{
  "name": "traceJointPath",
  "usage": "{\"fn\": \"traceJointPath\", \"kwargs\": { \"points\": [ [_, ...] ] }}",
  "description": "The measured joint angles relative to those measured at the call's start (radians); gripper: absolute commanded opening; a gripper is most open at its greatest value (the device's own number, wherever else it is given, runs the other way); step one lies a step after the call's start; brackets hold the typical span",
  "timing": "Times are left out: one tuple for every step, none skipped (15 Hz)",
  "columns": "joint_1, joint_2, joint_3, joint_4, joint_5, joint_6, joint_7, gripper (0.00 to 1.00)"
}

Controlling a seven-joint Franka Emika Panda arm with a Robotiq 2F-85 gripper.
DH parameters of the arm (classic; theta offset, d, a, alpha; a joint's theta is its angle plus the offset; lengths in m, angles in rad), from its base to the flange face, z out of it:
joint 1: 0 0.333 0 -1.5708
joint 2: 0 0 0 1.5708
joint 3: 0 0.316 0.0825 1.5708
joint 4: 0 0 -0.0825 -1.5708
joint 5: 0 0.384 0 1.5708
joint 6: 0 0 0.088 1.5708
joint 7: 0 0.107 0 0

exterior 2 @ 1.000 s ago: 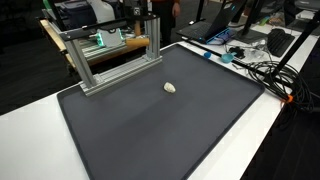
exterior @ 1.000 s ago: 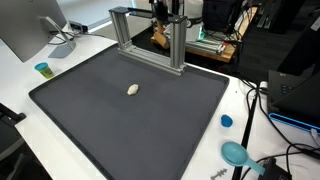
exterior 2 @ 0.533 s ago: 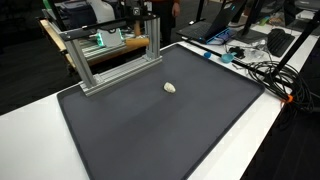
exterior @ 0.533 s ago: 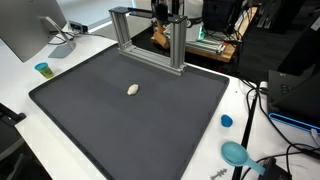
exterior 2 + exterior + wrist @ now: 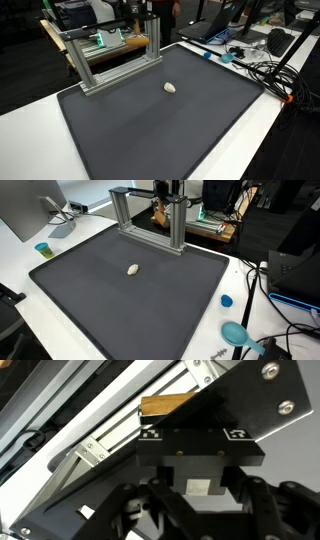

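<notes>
My gripper hangs at the back of the table, above the top bar of an aluminium frame. In both exterior views only its dark body shows, behind the frame's post. In the wrist view the fingers stand about half open, either side of a small pale square. I cannot tell whether they touch it. Just beyond them are a black marked block, a slanted black plate and a wooden piece on the rail. A small white lump lies alone on the black mat.
A monitor and a teal cup stand off the mat on one side. A blue cap, a teal scoop and cables lie on the white table on the opposite side. Benches with equipment are behind the frame.
</notes>
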Motion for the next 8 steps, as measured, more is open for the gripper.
{"fn": "traceJointPath", "kwargs": {
  "points": [
    [0.0,0.0,0.003,0.0,0.0,-0.002,0.001,0.34],
    [0.0,0.0,0.006,0.0,0.0,-0.002,0.001,0.34],
    [0.0,0.0,0.008,-0.001,-0.001,-0.002,0.001,0.7],
    [0.0,0.0,0.009,-0.001,-0.002,-0.003,0.001,0.85],
    [0.0,0.0,0.01,-0.001,-0.005,-0.004,-0.001,0.9],
    [0.0,0.0,0.012,-0.001,-0.007,-0.009,-0.004,0.95],
    [0.0,0.0,0.012,-0.001,-0.009,-0.011,-0.007,0.86],
    [0.0,0.0,0.012,-0.001,-0.01,-0.011,-0.007,0.64]
  ]
}}
